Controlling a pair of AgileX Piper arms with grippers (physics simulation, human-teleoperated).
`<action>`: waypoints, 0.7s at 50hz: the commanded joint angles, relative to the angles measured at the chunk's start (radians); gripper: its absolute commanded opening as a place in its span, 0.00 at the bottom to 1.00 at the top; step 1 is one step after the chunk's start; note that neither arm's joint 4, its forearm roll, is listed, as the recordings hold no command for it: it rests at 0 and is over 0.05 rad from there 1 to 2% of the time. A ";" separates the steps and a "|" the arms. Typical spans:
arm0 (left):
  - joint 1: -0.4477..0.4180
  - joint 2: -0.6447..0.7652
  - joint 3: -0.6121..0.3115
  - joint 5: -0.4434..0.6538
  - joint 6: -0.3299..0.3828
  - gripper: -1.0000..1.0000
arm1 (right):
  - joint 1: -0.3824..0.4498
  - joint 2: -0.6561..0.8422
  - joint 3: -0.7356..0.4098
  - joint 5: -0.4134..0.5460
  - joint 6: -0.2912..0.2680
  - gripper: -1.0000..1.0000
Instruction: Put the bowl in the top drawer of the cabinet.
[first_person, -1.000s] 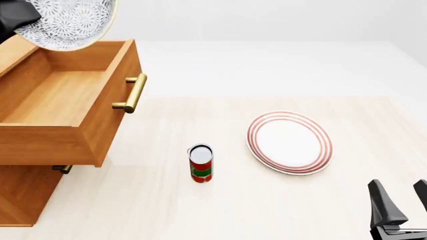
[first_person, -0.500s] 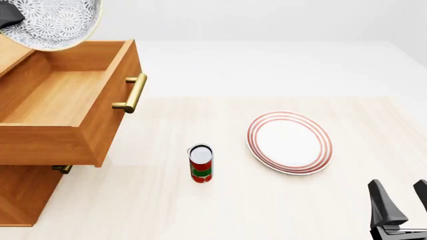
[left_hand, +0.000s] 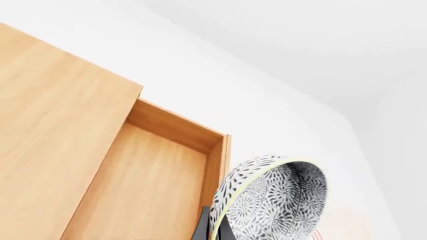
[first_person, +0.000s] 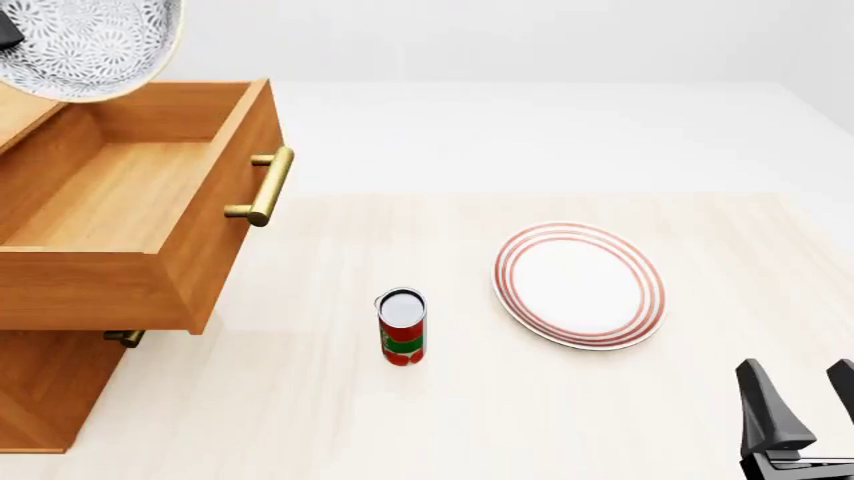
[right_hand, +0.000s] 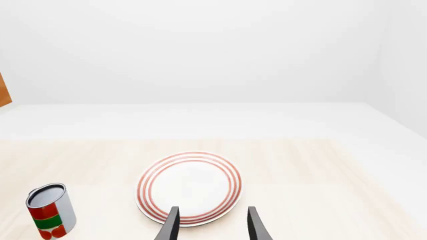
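Bowl (first_person: 87, 45), round, deep, white with dense grey-blue flowers and a thin yellowish rim: held high at far left of the front view, tipped on edge, above the back left corner of the large light-brown wooden top drawer (first_person: 134, 215). In the left wrist view the left hand (left_hand: 212, 231) is clamped on the bowl's rim; only dark finger bases show.

Drawer stands pulled well out of the big light-brown wooden cabinet (first_person: 40, 385), floor bare, horizontal brass bar handle (first_person: 267, 185) on its front. A second brass handle (first_person: 123, 338) peeps from the lower drawer beneath.

Step in hand, as we judge it: carry the bowl over the open box and lower it in. We would bring it toward the middle of the drawer floor first, away from the cabinet's flat top and the back wall. We would level it so it lands on its foot, not its rim, and descend until it is near the floor before letting go. Dropped tilted, it may roll or ring against a side wall.

Mid-bench (first_person: 441, 420): small red, green and white tin can (first_person: 402, 327), upright, well apart from the drawer. Right of it, a flat white plate with red rings (first_person: 579, 285).

Far right: right hand (first_person: 803, 408), fingers apart, holding nothing, low near the bench edge. Not needed for this step.
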 joint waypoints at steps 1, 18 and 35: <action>0.024 0.003 -0.014 0.018 0.004 0.00 | 0.000 0.000 0.000 0.000 0.000 1.00; 0.025 0.029 -0.006 0.036 -0.005 0.00 | 0.000 0.000 0.000 0.000 -0.001 1.00; 0.001 0.045 0.023 0.040 -0.068 0.00 | 0.000 0.000 0.000 0.000 0.000 1.00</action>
